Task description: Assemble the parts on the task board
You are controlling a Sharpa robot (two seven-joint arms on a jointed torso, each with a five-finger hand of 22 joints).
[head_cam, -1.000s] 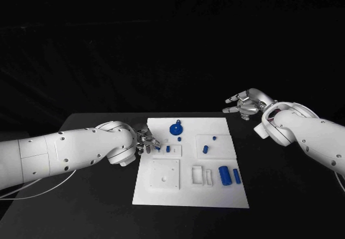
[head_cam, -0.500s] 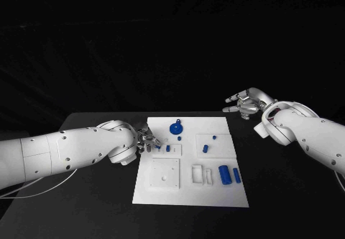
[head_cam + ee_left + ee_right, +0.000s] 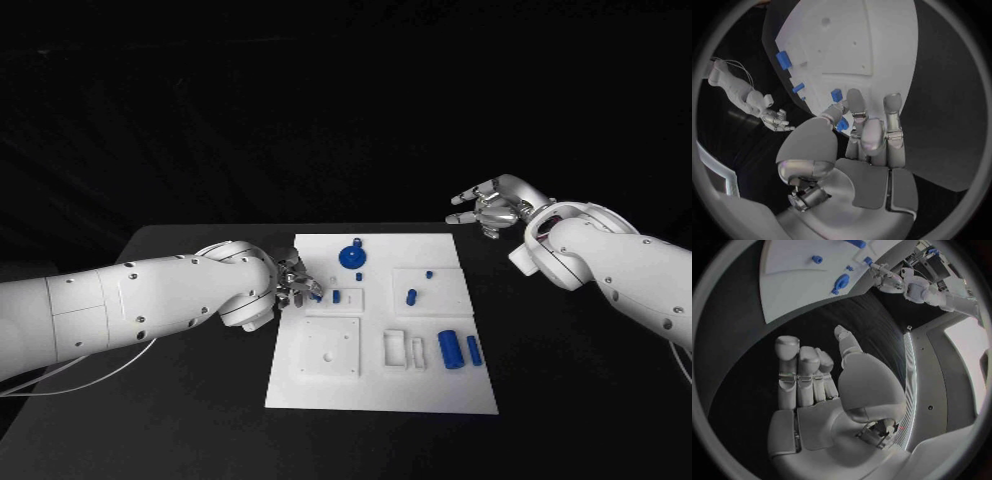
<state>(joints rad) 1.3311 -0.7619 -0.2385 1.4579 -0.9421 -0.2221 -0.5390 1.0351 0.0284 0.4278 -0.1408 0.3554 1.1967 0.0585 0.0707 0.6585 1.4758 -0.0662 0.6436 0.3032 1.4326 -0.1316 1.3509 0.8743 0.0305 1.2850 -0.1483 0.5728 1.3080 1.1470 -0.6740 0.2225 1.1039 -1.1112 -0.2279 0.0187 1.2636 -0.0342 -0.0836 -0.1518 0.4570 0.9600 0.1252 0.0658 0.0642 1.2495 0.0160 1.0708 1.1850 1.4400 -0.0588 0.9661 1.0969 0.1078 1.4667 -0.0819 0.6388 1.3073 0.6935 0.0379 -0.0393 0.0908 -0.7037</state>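
Note:
The white task board lies in the middle of the black table. My left hand is at the board's left edge, and its thumb and a finger pinch a small blue part beside a raised white block. In the left wrist view the same blue part sits between the thumb and a fingertip of my left hand, over the board. Another small blue part stands just beyond it. My right hand hovers empty off the board's far right corner, fingers loosely curled and apart.
A round blue part lies near the board's far edge. Two blue cylinders lie at the near right, with small blue pieces in the middle. White fixture blocks sit on the near left. Bare black table flanks the board.
My left hand has stayed in place at the board's left edge, still at the small blue part. The right hand has stayed where it was.

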